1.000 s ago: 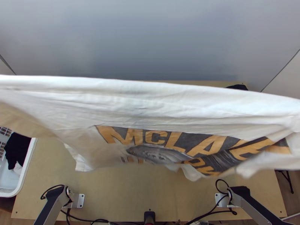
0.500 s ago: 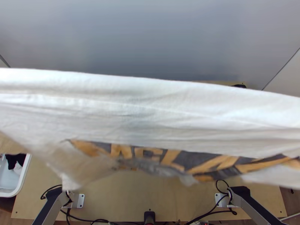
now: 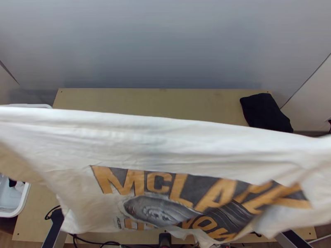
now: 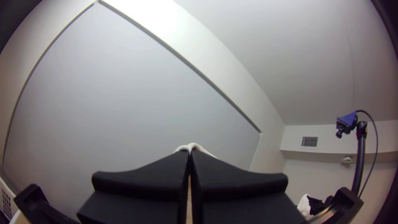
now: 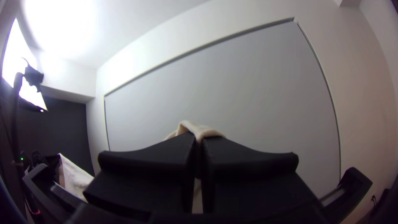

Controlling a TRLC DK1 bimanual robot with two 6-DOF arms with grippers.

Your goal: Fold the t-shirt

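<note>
T-shirt, white fabric with a big orange-on-dark lettered print and a grey oval graphic (image 3: 124, 136), is up in the air over the table, slung between the 2 grippers. Not on the tabletop. Spans the top view from left edge to right edge. Far edge pulled into a nearly straight line with long creases along it; the near part hangs loose and rumpled, print upright to the camera, some lettering buckled at the right. Nothing folded that I can make out.

Left gripper (image 4: 189, 153): 2 black fingers closed together, pinching a bit of the shirt; white fabric pokes out past the tips.

Right gripper (image 5: 199, 139): same, 2 fingers closed on shirt fabric, a small bunched loop standing over the tips. Can't tell exactly which part of the shirt either one has.

Light wooden table (image 3: 157, 101) is under the shirt. Black cloth, lying in a compact pile (image 3: 265, 111), at its far right corner. White plastic basket (image 3: 25, 200) at the left side, with dark and white fabric inside, partly hidden by the shirt. Black cables (image 3: 93, 243) along the near edge. Large grey panel (image 3: 165, 41) beyond the far edge.
</note>
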